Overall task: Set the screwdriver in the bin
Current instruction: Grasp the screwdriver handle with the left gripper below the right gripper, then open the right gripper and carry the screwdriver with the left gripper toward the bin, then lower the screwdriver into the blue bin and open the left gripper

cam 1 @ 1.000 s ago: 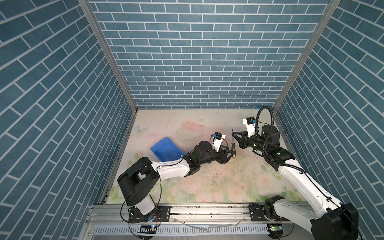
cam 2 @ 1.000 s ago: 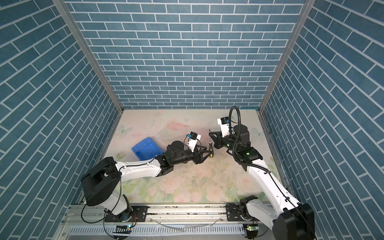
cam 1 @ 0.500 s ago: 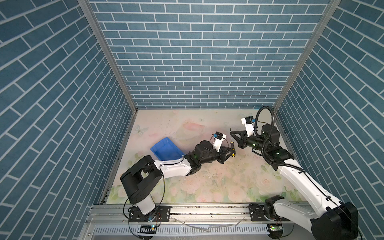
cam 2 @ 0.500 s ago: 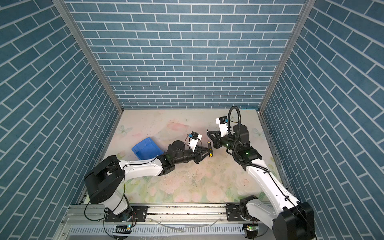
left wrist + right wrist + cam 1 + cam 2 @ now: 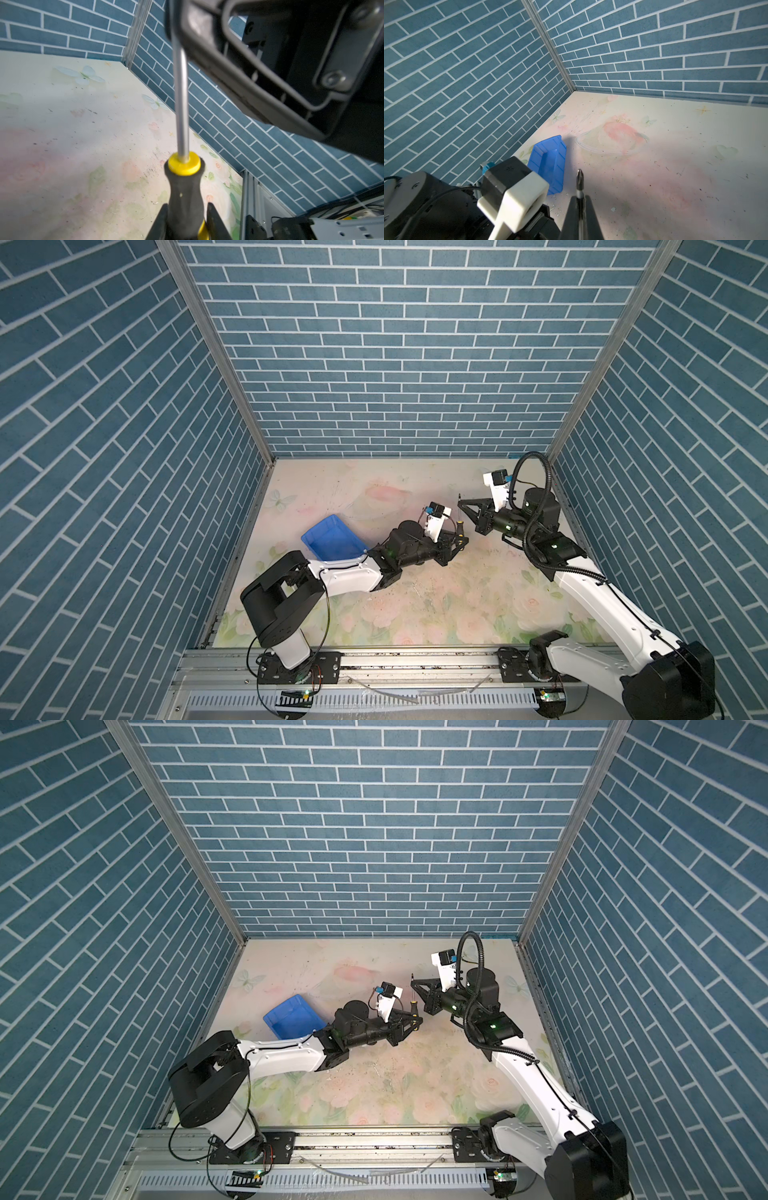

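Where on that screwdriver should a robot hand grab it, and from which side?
On the screwdriver, the chunky black handle: thick, so likely steadier than the thin smooth shaft. It is held in the air, so come level from the side and pinch across it, as the left hand does. The right hand holds the shaft near its tip.

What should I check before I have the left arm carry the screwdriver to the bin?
1. Handle of the screwdriver gripped by the left pincer: ok.
2. Shaft free of the right pincer: not ok, shut near the tip.
3. Tool lifted off the table: ok.
4. Open side of the bin up: ok.
5. Near corner of the bin clear of the left arm: cannot tell; they overlap in both top views.
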Controlling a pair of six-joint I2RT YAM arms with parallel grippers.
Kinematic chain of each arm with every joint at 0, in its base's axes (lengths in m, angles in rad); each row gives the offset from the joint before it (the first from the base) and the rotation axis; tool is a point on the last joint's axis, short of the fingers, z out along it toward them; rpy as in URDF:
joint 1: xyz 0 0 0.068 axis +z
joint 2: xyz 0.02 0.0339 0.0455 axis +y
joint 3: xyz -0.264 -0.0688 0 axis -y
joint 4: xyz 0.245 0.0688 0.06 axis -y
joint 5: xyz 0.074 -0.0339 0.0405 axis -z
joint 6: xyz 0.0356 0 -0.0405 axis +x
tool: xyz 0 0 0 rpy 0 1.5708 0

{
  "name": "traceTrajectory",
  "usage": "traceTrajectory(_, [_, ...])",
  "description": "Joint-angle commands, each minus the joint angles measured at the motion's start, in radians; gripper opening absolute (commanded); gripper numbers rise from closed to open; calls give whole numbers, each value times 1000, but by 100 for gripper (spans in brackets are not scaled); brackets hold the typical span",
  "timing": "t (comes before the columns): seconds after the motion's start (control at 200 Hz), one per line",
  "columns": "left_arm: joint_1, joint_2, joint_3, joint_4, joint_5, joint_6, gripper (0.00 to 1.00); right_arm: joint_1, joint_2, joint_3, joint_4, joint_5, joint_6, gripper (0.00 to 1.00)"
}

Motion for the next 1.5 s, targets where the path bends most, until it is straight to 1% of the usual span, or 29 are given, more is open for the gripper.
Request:
traceTrajectory(0.0, [5, -15, -5, 31, -2, 19, 15, 5, 2, 27, 23, -5, 10, 0])
traceTrajectory(0.035, [5, -21, -11, 29, -7, 21, 11, 5, 0, 27, 16, -2, 8, 0])
traceTrajectory(0.105, [7, -37, -27, 23, -25, 27, 7, 7, 1, 27, 8, 7, 6, 0])
traceTrajectory(0.17, [9, -60, -43, 8, -49, 36, 6, 7, -2, 28, 7, 15, 8, 20])
traceTrajectory(0.275, [23, -109, -63, -52, -108, 53, 4, 10, -3, 24, 20, 13, -8, 60])
traceTrajectory(0.3, [29, -122, -69, -70, -124, 53, 3, 11, -2, 26, 18, 13, -11, 64])
traceTrajectory(0.315, [33, -131, -72, -82, -131, 53, 3, 13, -1, 25, 16, 13, -12, 68])
traceTrajectory(0.35, [42, -150, -82, -102, -153, 53, 2, 16, 2, 28, 10, 12, -19, 73])
traceTrajectory(0.365, [46, -160, -88, -109, -160, 53, 2, 18, 4, 28, 8, 11, -22, 77])
traceTrajectory(0.455, [76, -219, -123, -161, -219, 45, 0, 38, 18, 36, -3, 13, -47, 88])
traceTrajectory(0.5, [94, -254, -138, -206, -248, 32, 0, 50, 27, 40, -3, 15, -59, 92])
traceTrajectory(0.615, [156, -347, -162, -351, -324, 3, 0, 98, 60, 55, -5, 28, -96, 96])
traceTrajectory(0.66, [183, -386, -202, -393, -350, -8, 0, 121, 75, 63, -11, 38, -114, 98])
traceTrajectory(0.79, [263, -497, -261, -496, -409, -50, 0, 195, 131, 102, -39, 64, -169, 99])
traceTrajectory(0.885, [320, -563, -270, -627, -459, -74, 0, 248, 174, 131, -57, 78, -199, 99])
traceTrajectory(0.97, [385, -585, -264, -759, -470, -129, 0, 288, 209, 153, -65, 83, -221, 99])
traceTrajectory(1.08, [470, -586, -268, -865, -428, -212, 0, 334, 252, 186, -84, 89, -249, 99])
traceTrajectory(1.19, [507, -581, -290, -884, -417, -258, 0, 357, 286, 206, -99, 85, -256, 99])
traceTrajectory(1.411, [577, -510, -318, -829, -388, -295, 0, 378, 304, 217, -104, 88, -256, 99])
traceTrajectory(1.496, [603, -473, -325, -786, -359, -306, 0, 380, 302, 217, -113, 91, -258, 99])
